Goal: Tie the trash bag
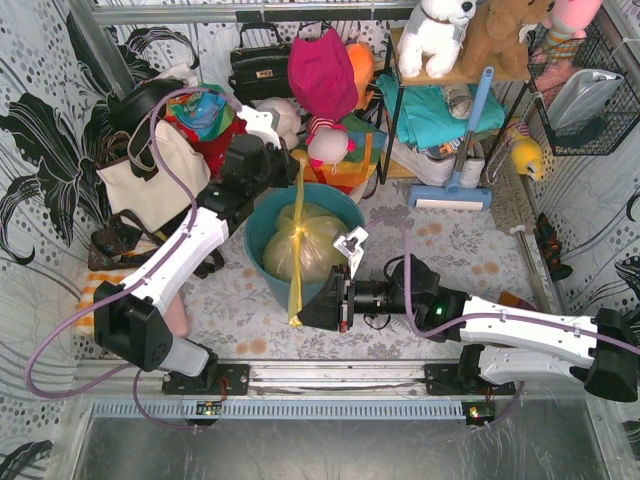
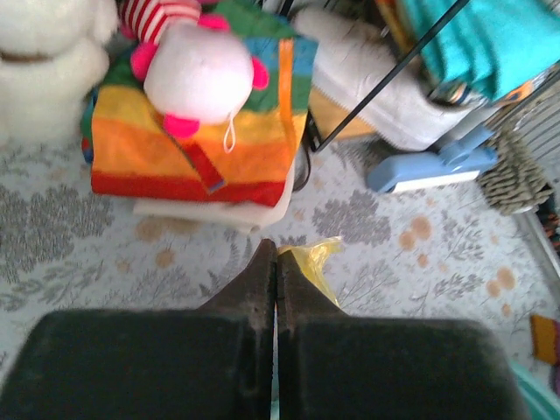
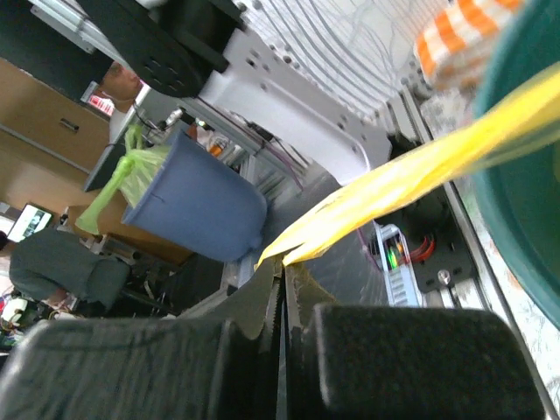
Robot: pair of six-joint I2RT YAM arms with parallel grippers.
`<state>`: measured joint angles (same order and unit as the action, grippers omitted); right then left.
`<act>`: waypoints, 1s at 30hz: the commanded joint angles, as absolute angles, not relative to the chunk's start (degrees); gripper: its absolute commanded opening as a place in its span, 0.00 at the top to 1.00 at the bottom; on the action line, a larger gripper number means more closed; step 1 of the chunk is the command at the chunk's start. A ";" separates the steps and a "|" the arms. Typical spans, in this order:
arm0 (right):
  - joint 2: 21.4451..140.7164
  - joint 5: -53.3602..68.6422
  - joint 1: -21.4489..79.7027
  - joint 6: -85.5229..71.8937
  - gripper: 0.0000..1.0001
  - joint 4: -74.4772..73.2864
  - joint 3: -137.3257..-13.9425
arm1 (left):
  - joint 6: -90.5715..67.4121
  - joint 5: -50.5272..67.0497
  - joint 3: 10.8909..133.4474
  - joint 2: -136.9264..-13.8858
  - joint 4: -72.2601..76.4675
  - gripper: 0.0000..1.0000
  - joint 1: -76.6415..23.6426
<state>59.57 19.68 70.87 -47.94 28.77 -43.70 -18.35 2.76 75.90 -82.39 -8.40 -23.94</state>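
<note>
The yellow trash bag [image 1: 318, 248] sits inside the round teal bin [image 1: 258, 232] in the middle of the floor. Two twisted yellow tails run from the bag's top, one toward the back and one toward the front. My left gripper [image 1: 293, 163] is at the bin's far rim, shut on the far tail; a bit of yellow plastic [image 2: 311, 261] sticks out beside its closed tips [image 2: 276, 250]. My right gripper [image 1: 303, 312] is in front of the bin, shut on the end of the near tail [image 3: 420, 171], which is stretched taut from the bin's rim [image 3: 525, 184] to its tips [image 3: 282, 264].
A cream tote bag [image 1: 150, 178] stands left of the bin. Behind the bin are soft toys and a rainbow bag [image 2: 192, 131]. A metal shelf rack [image 1: 440, 110] and a blue floor tool [image 1: 452, 190] are at the back right. Patterned walls close both sides.
</note>
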 commanded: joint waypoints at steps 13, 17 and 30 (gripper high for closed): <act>58.06 25.23 72.03 -48.31 1.00 30.39 -51.05 | -18.39 -0.38 84.17 -86.38 -2.70 1.00 -23.44; 58.08 25.51 73.26 -46.75 1.00 27.16 -55.22 | -18.60 -0.35 91.53 -87.25 -4.59 1.00 -23.39; 55.06 21.02 74.53 -49.97 1.00 31.25 -43.95 | -20.11 -0.94 82.06 -88.31 0.26 1.00 -23.46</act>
<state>57.76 15.90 71.88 -46.68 24.99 -48.86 -20.21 4.05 86.41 -86.21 -8.19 -24.69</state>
